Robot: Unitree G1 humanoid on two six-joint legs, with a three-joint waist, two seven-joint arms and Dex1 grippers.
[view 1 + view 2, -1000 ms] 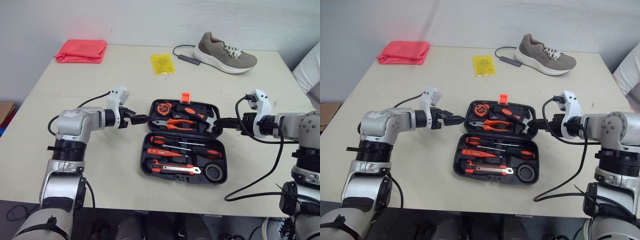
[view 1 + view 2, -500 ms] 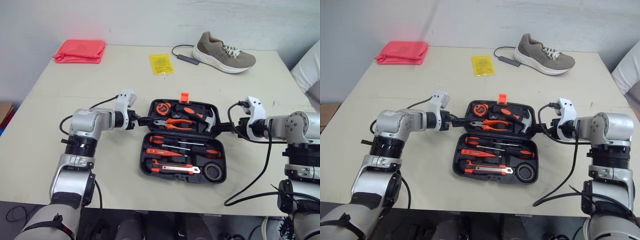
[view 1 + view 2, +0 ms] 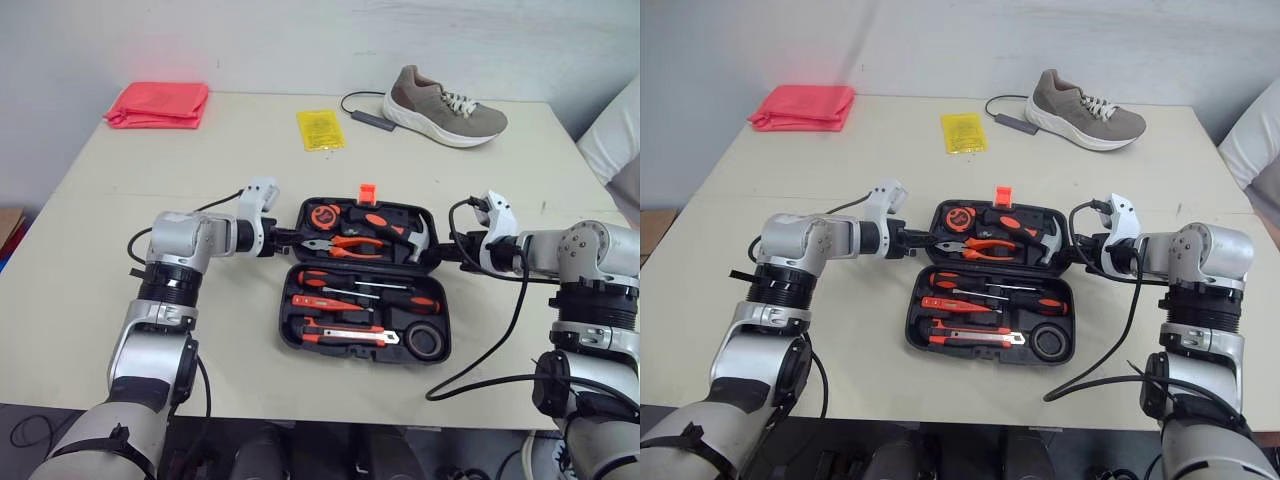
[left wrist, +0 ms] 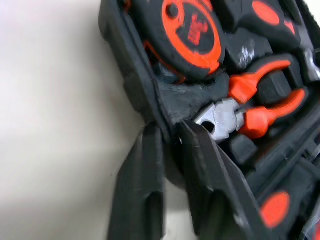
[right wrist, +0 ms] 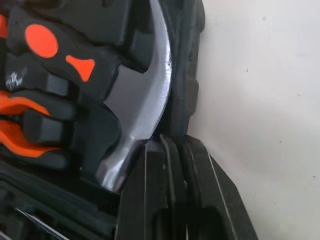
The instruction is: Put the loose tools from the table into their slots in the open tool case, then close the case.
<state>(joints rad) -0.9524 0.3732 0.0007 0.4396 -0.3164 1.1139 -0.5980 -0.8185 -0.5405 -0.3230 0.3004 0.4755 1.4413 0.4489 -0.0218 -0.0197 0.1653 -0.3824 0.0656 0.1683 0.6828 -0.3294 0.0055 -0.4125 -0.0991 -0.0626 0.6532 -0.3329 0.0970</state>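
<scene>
Across the tabletop [image 3: 120, 200], going from the left, can spot no loose tool: just a red cloth [image 3: 158, 103] at the far back, then a yellow packet [image 3: 319, 129] and a shoe [image 3: 444, 105], all well apart from the work. Suggests the loading part is done. Nearer, meets the left hand [image 3: 288, 238] at the left end of the case [image 3: 340, 351], pinching the rear half's rim with one finger outside the wall and one inside, just beside the tape measure [image 3: 328, 214] and the nose of the pliers [image 3: 350, 243]. Must count the case as open, lying at the tabletop's middle with both halves flat. Appears full: tape measure, pliers and hammer [image 3: 415, 238] seated in the rear half; screwdrivers [image 3: 360, 282], a knife [image 3: 345, 335] and a tape roll [image 3: 427, 342] in the front half, with no vacant slot to be made out. Further right, finds the right hand [image 3: 447, 252] nipping the rear half's right rim, right by the hammer's steel head. Leaves, by this reading, only the closing: swinging the gripped half over onto the other and fastening the orange latch [image 3: 369, 192]. Calls for both ends rising evenly, lest the half twist or a tool slip from its seat.
</scene>
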